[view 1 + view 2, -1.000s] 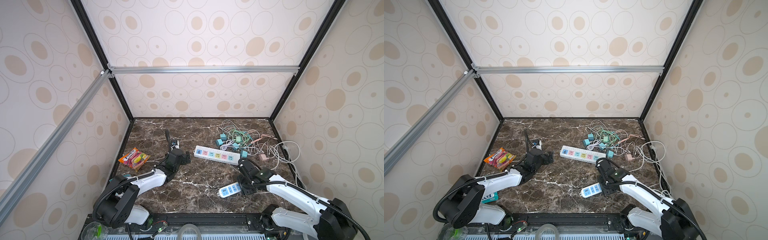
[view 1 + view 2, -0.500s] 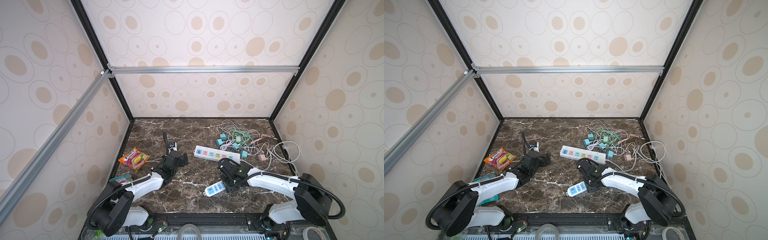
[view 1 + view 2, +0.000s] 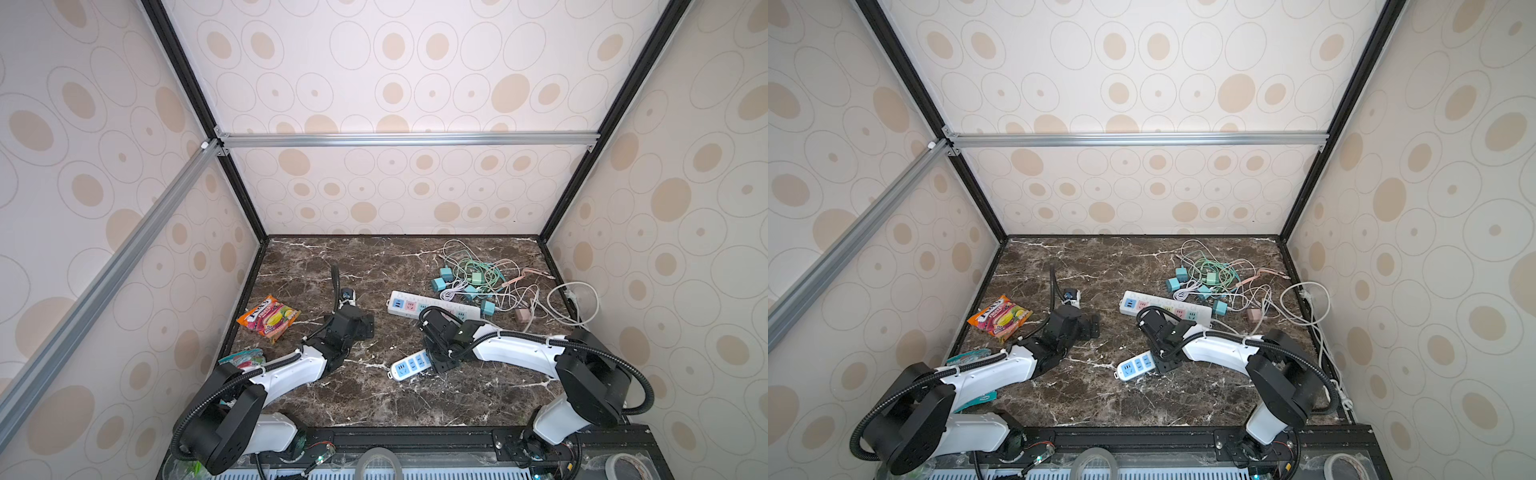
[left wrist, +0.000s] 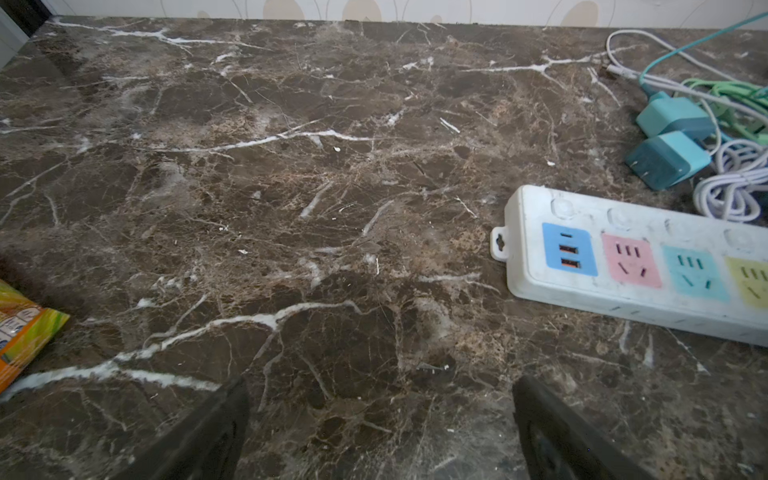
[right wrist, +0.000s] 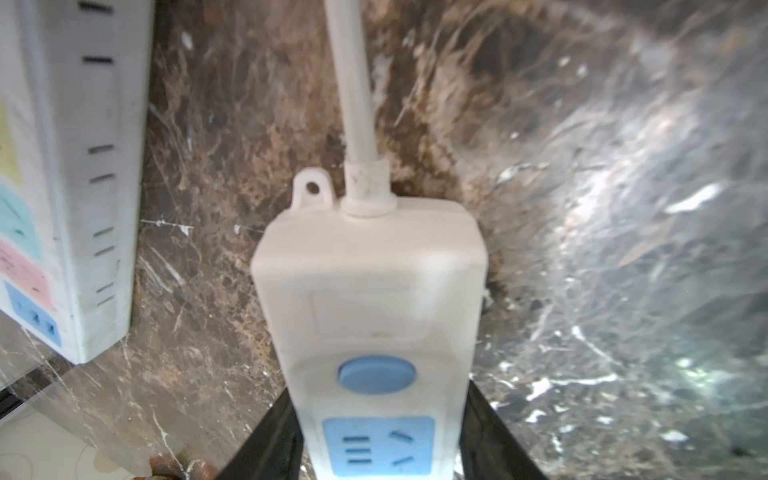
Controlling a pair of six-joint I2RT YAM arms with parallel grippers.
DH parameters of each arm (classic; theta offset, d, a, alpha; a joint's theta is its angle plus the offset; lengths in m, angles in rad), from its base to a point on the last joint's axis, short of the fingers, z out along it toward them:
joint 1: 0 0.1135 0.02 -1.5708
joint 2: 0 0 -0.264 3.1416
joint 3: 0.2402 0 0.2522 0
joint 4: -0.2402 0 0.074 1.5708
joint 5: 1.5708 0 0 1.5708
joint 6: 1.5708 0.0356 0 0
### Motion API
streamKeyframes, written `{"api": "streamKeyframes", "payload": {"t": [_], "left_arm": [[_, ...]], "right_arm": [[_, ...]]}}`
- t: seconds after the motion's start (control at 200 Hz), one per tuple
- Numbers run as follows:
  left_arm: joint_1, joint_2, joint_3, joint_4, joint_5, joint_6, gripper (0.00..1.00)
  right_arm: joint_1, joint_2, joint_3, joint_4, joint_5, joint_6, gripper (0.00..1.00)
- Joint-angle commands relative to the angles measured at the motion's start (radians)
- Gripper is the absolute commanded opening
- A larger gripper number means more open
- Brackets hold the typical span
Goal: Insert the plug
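Right gripper (image 5: 380, 415) clamps small strip (image 5: 370, 291), partly hidden beneath; left gripper (image 4: 380, 386) gapes empty.

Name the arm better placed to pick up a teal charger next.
Left, probably. The left claw is open and empty, with the teal chargers in its wrist view; the right claw is clamped on the small power strip.

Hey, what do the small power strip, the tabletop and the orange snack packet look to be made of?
Small power strip: white moulded plastic, smooth matte; rounded seamless corners. Tabletop: dark brown marble or a marble-look surface, polished; white veins and glare. Snack packet: probably glossy printed plastic film; it crinkles and shines.
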Motion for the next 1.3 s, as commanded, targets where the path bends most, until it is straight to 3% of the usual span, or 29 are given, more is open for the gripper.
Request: {"api": "streamKeyframes", "payload": {"t": [0.0,0.16,0.37,0.465,0.545,0.61,0.735,0.935,1.015,1.18,1.291], "left_arm": [[-0.031,0.026,0.051,-0.046,-0.015,0.041,0.98],[-0.081,0.058,0.077,-0.065,-0.028,0.074,0.98],[-0.126,0.051,0.091,-0.087,0.029,0.110,0.98],[-0.155,0.036,0.102,-0.119,0.052,0.112,0.98],[-0.184,0.015,0.103,-0.136,0.073,0.107,0.98],[-0.217,0.001,0.111,-0.167,0.066,0.095,0.98],[-0.260,-0.024,0.111,-0.219,0.099,0.055,0.98],[-0.326,-0.043,0.093,-0.296,0.186,-0.030,0.98],[-0.352,-0.043,0.076,-0.299,0.224,-0.060,0.98],[-0.383,-0.043,0.045,-0.294,0.271,-0.117,0.98],[-0.386,-0.048,0.034,-0.297,0.300,-0.152,0.99]], "right_arm": [[0.010,0.037,0.004,0.011,-0.034,0.316,0.59],[0.011,-0.002,-0.016,-0.002,-0.024,0.292,0.75],[0.002,-0.132,-0.014,-0.177,0.116,0.145,0.80],[0.001,-0.206,-0.007,-0.229,0.239,-0.002,0.80],[-0.001,-0.250,-0.010,-0.180,0.360,-0.237,0.80],[-0.014,-0.268,-0.015,-0.123,0.382,-0.428,0.81],[-0.091,-0.257,-0.048,0.038,0.270,-0.729,0.86],[-0.235,-0.172,0.007,0.087,-0.023,-1.091,1.00],[-0.259,-0.124,0.062,0.042,-0.097,-1.240,1.00],[-0.287,-0.027,0.120,0.035,-0.237,-1.391,1.00],[-0.287,0.034,0.167,-0.003,-0.261,-1.427,1.00]]}}
